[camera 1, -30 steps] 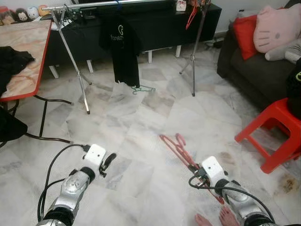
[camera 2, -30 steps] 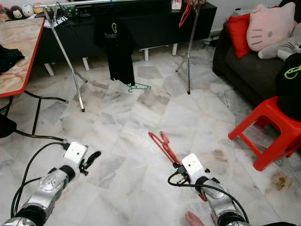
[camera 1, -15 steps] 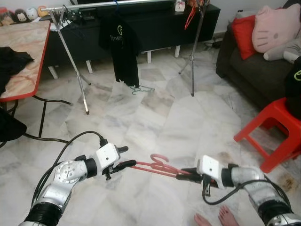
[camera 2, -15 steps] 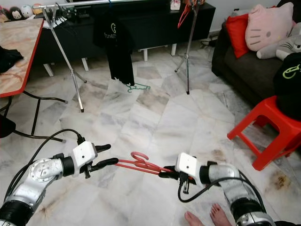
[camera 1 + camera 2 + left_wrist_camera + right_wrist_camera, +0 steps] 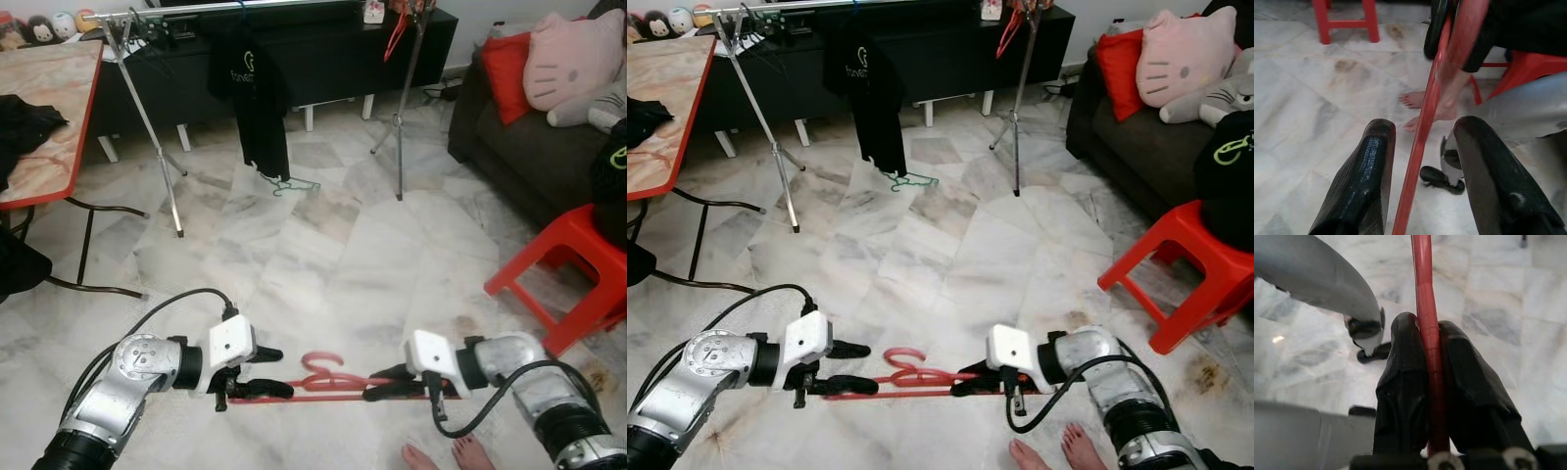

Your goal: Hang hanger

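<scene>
A living room with a pale marble-tile floor (image 5: 323,245). At far left stands a red-edged surface (image 5: 49,117) carrying a black garment (image 5: 24,122). Behind it a metal clothes rail (image 5: 235,8) on tripod legs spans the back of the room in front of a black cabinet (image 5: 323,49); a black T-shirt (image 5: 253,93) hangs from the rail, a red hanger on the rail (image 5: 397,34) hangs near its right-hand leg, and a green hanger (image 5: 294,186) lies on the floor below the shirt.

In the foreground the left claw (image 5: 265,372) reaches to the right with its fingers (image 5: 1364,171) spread apart; the red hanger (image 5: 328,377) passes between them, and contact cannot be made out. This hanger is held well above the floor, lying roughly level between the two arms, its hook curling up near the middle. The right claw (image 5: 390,382) reaches to the left, its fingers (image 5: 1405,382) pressed together on the hanger's other end, pinching the red bar.

A person's bare feet (image 5: 446,456) stand on the floor just beside the right arm. At right stand a red plastic stool (image 5: 558,274) and a dark sofa (image 5: 519,147) with a red cushion (image 5: 505,69) and a pink plush pillow (image 5: 573,54).
</scene>
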`<state>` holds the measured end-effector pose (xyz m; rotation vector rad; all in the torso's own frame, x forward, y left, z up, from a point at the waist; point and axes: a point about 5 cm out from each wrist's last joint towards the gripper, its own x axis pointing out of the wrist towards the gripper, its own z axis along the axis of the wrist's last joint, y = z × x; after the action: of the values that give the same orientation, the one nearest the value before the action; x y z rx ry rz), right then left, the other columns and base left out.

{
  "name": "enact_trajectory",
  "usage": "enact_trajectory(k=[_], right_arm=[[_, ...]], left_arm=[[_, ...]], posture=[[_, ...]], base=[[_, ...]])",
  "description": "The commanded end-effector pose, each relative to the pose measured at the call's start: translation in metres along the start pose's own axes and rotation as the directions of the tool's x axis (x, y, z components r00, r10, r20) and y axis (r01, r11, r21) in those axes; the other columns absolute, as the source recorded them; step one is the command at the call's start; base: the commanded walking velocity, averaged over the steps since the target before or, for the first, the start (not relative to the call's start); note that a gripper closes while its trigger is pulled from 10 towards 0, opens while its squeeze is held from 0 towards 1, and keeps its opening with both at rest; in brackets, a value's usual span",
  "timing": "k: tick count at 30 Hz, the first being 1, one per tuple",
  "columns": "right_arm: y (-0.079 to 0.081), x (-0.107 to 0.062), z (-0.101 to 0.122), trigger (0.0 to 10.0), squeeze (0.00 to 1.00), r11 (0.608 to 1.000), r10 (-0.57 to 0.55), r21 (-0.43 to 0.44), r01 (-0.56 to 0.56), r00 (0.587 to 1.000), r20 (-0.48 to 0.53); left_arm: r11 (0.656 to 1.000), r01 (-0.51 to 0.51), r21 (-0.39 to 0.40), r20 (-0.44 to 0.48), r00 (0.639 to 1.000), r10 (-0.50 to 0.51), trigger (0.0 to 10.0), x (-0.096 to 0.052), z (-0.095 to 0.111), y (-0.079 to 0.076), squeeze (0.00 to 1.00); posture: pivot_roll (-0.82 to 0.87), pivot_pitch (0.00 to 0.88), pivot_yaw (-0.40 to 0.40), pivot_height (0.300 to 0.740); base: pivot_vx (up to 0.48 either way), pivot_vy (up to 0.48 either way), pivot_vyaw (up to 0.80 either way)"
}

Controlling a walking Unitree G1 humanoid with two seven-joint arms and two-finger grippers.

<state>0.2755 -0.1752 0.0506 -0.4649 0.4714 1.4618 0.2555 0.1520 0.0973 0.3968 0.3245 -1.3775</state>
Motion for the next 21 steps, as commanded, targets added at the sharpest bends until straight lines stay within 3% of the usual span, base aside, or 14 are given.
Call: enact_trajectory(k=[1, 11, 21], right_arm=[[-0.007, 0.001, 0.007, 10.0, 0.0, 1.0, 0.0, -0.016, 0.0, 1.0, 0.0], [-0.024, 0.001, 0.028, 10.0, 0.0, 0.998, -0.039, -0.056, 0.041, 0.999, 0.031], [-0.021, 0.008, 0.029, 10.0, 0.0, 0.999, 0.007, -0.037, -0.005, 0.998, 0.062]], left_arm=[[1.0, 0.018, -0.007, -0.033, 0.999, -0.018, 10.0, -0.001, -0.003, -0.003, 0.0], [0.998, -0.024, -0.05, -0.106, 0.994, 0.019, 10.0, -0.004, -0.021, -0.003, 0.0], [0.987, -0.149, -0.056, -0.049, 0.988, 0.146, 10.0, 0.001, -0.019, 0.012, 0.0]], posture=[[0.02, 0.071, -0.06, 0.74], [0.01, 0.058, -0.073, 0.74], [0.01, 0.044, -0.073, 0.74]], base=[[0.0, 0.0, 0.0], [0.0, 0.0, 0.0], [0.0, 0.0, 0.0]])
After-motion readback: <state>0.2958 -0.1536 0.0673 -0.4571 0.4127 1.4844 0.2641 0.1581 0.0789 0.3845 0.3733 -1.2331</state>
